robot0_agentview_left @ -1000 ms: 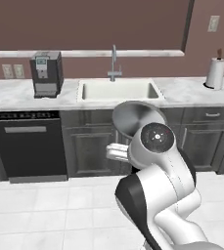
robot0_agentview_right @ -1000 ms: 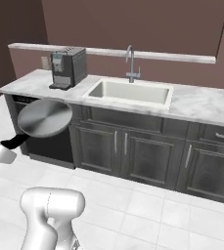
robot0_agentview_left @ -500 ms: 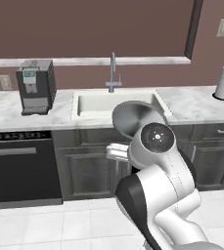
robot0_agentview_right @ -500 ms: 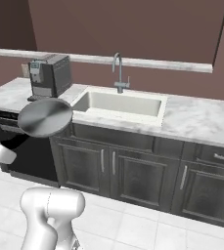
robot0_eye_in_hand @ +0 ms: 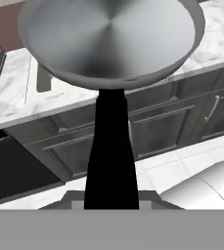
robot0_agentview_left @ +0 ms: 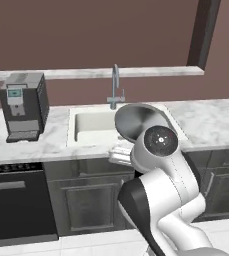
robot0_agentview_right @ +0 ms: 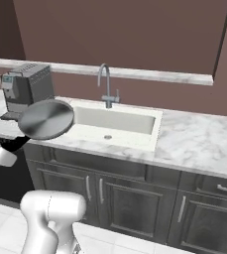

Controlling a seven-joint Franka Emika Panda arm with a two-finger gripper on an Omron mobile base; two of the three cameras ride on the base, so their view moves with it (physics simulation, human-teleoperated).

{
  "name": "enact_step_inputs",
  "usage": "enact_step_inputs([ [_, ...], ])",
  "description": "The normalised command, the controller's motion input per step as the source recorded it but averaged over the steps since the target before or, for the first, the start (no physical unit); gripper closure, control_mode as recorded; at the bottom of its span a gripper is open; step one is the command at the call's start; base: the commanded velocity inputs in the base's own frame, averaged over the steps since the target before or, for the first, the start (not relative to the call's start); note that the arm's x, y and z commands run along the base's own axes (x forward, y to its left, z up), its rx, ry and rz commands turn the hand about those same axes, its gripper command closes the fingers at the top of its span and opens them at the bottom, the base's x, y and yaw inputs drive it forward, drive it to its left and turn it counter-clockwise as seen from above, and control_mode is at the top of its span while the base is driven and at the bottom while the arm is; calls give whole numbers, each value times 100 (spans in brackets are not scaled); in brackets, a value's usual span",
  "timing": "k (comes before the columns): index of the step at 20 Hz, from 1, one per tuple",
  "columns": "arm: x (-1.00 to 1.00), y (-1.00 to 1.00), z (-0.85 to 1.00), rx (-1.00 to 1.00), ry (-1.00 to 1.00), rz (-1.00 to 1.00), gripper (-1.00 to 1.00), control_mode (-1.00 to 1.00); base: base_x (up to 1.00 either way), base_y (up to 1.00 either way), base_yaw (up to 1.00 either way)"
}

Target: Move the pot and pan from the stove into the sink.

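Pinching the long black handle, the hand [robot0_eye_in_hand: 111,202] carried the pan [robot0_eye_in_hand: 111,41] in the air in front of the worktop [robot0_agentview_right: 194,144], near the sink [robot0_agentview_right: 116,120]. Stiff and probably light, it would likely lever downward; gripping nearer the bowl seemed steadier.

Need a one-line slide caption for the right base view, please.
Gripper holds the pan by its black handle, carried in front of the counter's edge left of the sink, near the coffee machine.
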Motion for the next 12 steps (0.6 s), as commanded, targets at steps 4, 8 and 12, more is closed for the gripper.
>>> enact_step_inputs([
  [4,0,0,0,0,0,0,100,100,64,2,-6],
  [8,0,0,0,0,0,0,100,100,56,2,-6],
  [12,0,0,0,0,0,0,100,100,4,0,-1],
])
